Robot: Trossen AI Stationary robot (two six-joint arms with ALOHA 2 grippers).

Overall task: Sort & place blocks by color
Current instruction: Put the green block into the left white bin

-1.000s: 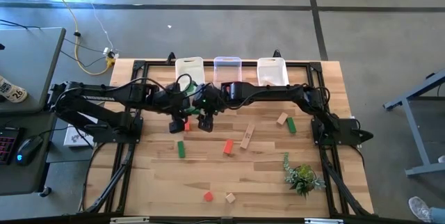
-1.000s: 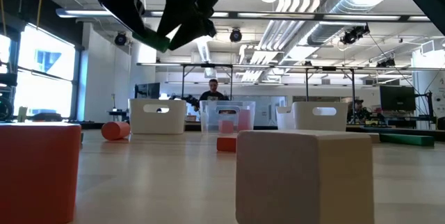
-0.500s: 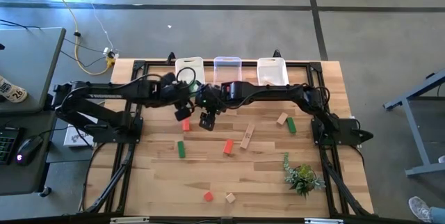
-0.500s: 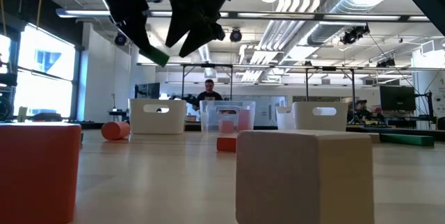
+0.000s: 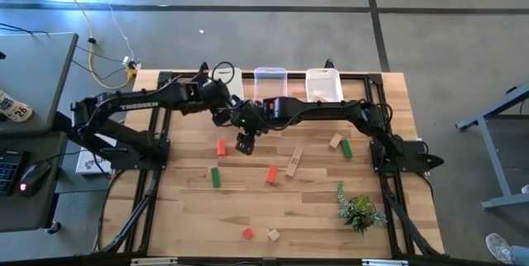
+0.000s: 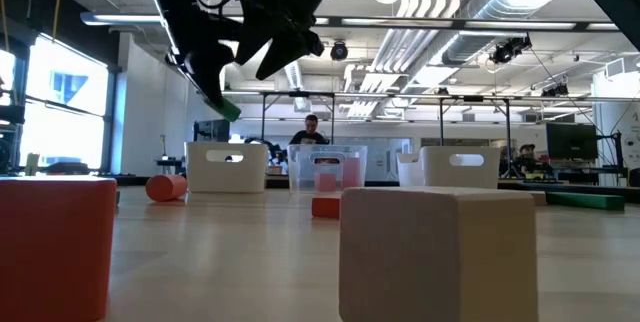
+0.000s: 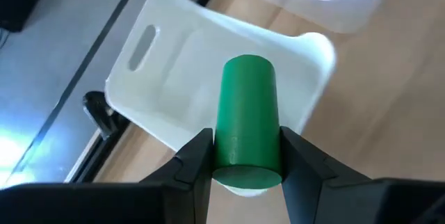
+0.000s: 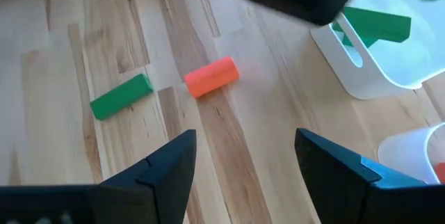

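Above the white bin [image 7: 208, 78] at 12 o'clock, the left tool [image 7: 245, 156] clenches a green block [image 7: 245, 126]; releasing off-centre could bounce it onto the counter [image 5: 314, 208].

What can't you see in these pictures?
- High view: the left bin is mostly hidden under the left arm, so its contents are unclear there.
- High view: the green block in the left hand is covered by the arms.
- Low view: the big red block is cut off by the picture's edge.
- Right wrist view: the right hand is open and empty; the clear bin is cut off at the corner.
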